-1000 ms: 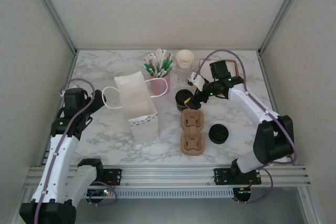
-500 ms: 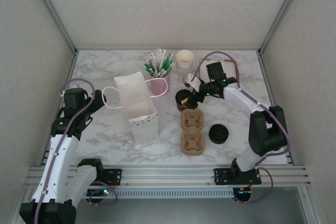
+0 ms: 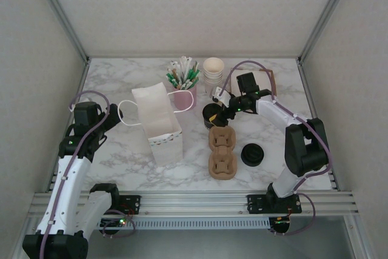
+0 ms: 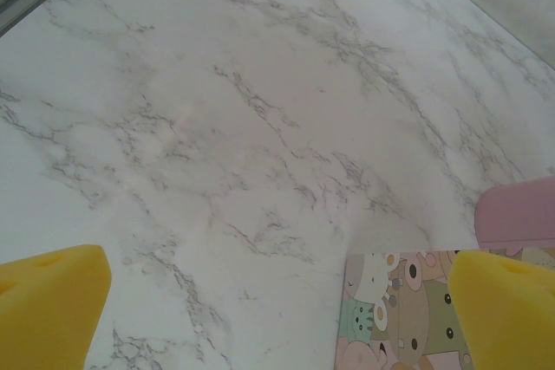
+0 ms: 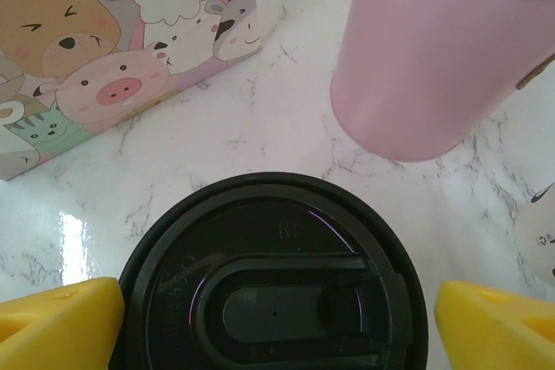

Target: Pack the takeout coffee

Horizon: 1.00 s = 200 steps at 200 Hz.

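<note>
right gripper (image 5: 277,328): we see its fingers spread either side of the takeout coffee (image 5: 273,275)
left gripper (image 4: 277,301): spread wide over the marble table (image 4: 260,127)

In the right wrist view the takeout coffee (image 5: 269,283) is cut off by the lower edge, and its black lid hides the cup beneath. The pink cup (image 5: 438,49) runs out past the top and right edges, the paper bag (image 5: 104,49) past the top left corner. A white thing (image 5: 539,236) at the right edge is too cropped to name. From above, the right pincer (image 3: 216,112) covers part of the takeout coffee, and the sticks (image 3: 183,72) in the pink cup are small but can be told apart.
</note>
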{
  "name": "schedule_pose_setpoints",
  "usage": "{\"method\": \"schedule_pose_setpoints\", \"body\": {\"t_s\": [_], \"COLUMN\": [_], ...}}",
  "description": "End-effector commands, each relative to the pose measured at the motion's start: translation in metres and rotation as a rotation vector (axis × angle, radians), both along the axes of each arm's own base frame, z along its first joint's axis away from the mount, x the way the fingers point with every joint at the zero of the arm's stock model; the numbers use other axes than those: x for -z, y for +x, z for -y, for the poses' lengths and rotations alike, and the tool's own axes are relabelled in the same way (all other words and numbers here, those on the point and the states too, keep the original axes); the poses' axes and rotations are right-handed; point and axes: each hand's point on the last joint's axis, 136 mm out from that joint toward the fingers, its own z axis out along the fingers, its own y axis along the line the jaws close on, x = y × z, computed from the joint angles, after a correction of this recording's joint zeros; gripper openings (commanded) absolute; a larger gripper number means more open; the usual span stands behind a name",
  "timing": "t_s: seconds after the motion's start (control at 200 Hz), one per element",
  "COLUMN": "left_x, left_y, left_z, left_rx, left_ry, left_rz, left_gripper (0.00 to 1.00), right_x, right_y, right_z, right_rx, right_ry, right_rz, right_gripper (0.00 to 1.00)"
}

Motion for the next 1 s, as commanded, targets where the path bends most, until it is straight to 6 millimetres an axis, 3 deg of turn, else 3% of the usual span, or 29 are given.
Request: {"method": "schedule_pose_setpoints", "body": {"t_s": [0.0, 0.145, 0.601, 0.711, 0.861, 0.996], "left_x": [0.001, 0.002, 0.002, 0.003, 0.003, 0.003], "left_y": [0.0, 0.0, 0.0, 0.0, 0.0, 0.0], "left_z": [0.0, -0.001, -0.001, -0.002, -0.002, -0.002], "left_rx": [0.007, 0.005, 0.003, 0.002, 0.002, 0.0], "left_ry": [-0.001, 0.0, 0.0, 0.001, 0.002, 0.002], "left_rz": [0.008, 0.007, 0.006, 0.0, 0.002, 0.002], "left_gripper": [1.0, 1.0, 1.0, 1.0, 1.0, 1.0], "right_x": [0.002, 0.017, 0.063, 0.055, 0.017, -0.005], "right_y": [0.001, -0.003, -0.016, -0.013, -0.004, -0.003], "right_z": [-0.003, 0.002, 0.019, 0.016, 0.001, -0.006], "right_rx": [-0.024, -0.028, -0.031, -0.009, 0.032, 0.028], "right_ry": [-0.018, -0.083, -0.23, -0.199, -0.09, -0.04], "right_rz": [0.01, 0.005, -0.033, -0.026, -0.042, -0.046], "right_gripper": [0.9, 0.85, 0.82, 0.83, 0.86, 0.88]}}
